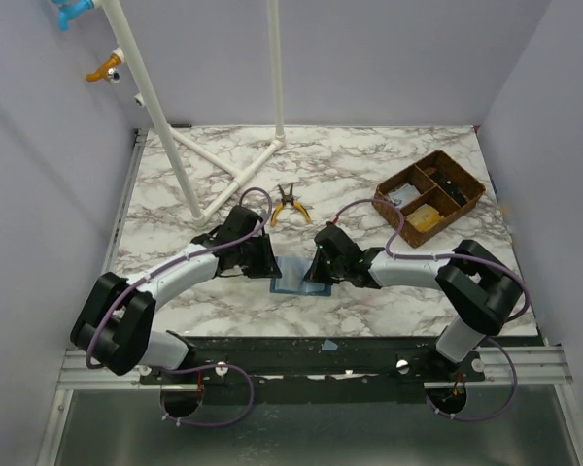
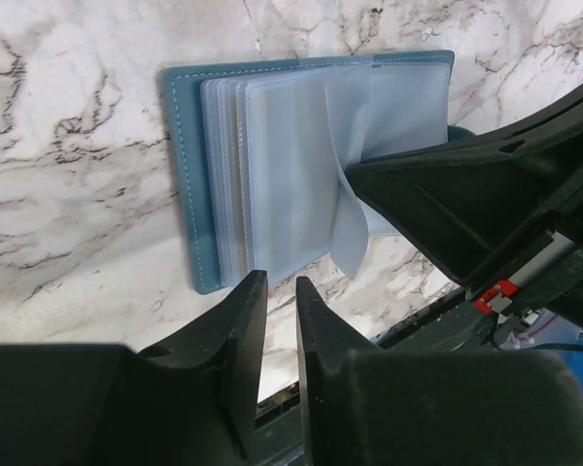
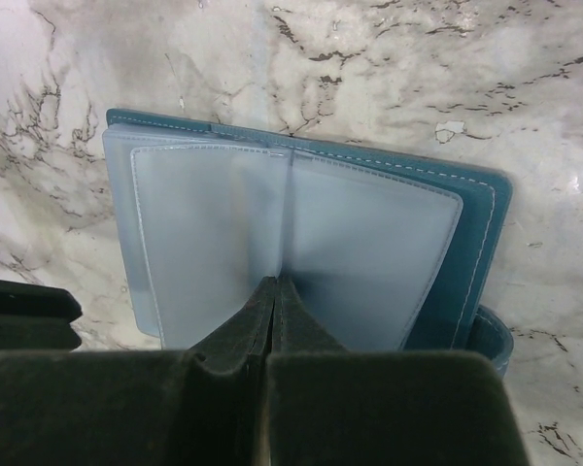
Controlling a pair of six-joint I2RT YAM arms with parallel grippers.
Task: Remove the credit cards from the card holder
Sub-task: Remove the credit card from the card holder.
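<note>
The left pincer (image 2: 277,283) hovers at the near edge of the card holder (image 2: 185,175), its jaws a narrow slit apart with nothing between them. The holder lies open on the counter (image 1: 369,165) between both arms. The right pincer (image 3: 274,286) is clenched on a clear sleeve (image 2: 348,233), which curls up off the stack. Farther back are pliers (image 1: 290,202), a brown tray (image 1: 405,175) and a white pipe frame (image 1: 153,107).
</note>
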